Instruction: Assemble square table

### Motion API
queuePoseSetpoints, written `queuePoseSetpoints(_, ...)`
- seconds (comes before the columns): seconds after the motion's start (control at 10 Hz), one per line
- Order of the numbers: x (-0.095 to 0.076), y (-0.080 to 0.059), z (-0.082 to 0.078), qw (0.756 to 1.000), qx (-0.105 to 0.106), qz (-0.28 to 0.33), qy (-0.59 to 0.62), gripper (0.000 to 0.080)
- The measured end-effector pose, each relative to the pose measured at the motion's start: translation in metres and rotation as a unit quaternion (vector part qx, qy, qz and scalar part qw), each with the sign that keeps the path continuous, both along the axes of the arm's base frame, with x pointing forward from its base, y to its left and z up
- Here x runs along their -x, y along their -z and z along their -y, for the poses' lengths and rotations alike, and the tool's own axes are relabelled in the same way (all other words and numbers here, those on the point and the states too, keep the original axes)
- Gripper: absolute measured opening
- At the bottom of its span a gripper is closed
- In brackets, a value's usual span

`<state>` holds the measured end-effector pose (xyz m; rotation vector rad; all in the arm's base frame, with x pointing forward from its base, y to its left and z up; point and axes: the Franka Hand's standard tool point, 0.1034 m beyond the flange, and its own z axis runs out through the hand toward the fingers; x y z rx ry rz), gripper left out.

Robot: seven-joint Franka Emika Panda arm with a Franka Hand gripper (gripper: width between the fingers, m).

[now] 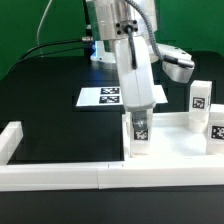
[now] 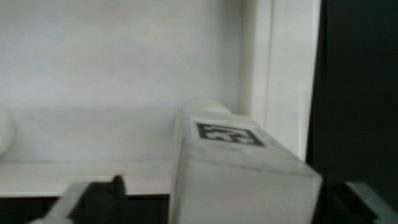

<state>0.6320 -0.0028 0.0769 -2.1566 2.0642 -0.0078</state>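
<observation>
The white square slab (image 1: pixel 178 146) lies at the exterior view's lower right, against the low white wall. One white leg (image 1: pixel 140 137) with a black-and-white tag stands upright at the slab's left corner. My gripper (image 1: pixel 139 116) reaches down over its top. In the wrist view the leg (image 2: pixel 240 165) rises between my fingers (image 2: pixel 93 205), with a dark gap on each side, so the gripper (image 2: pixel 228 206) is open around it and not gripping. The slab (image 2: pixel 125 80) fills the background there. Whether the leg sits in a corner socket is hidden. Two more tagged legs (image 1: pixel 198 98) (image 1: pixel 217 126) stand at the right.
The marker board (image 1: pixel 108 97) lies flat on the black table behind the arm. A long low white wall (image 1: pixel 60 176) runs along the front and turns up at the left (image 1: pixel 10 141). Cables trail at the back left.
</observation>
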Motion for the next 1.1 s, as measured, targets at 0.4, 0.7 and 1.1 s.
queuePoseSetpoints(0.4, 0.000, 0.002, -0.010, 0.960, 0.029, 0.028, -0.275, 0.0647)
queuePoseSetpoints(0.7, 0.000, 0.001, -0.005, 0.910, 0.053, 0.035, -0.410, 0.0649)
queuePoseSetpoints(1.1, -0.003, 0.002, -0.005, 0.809, 0.094, 0.023, -0.581, 0.0531)
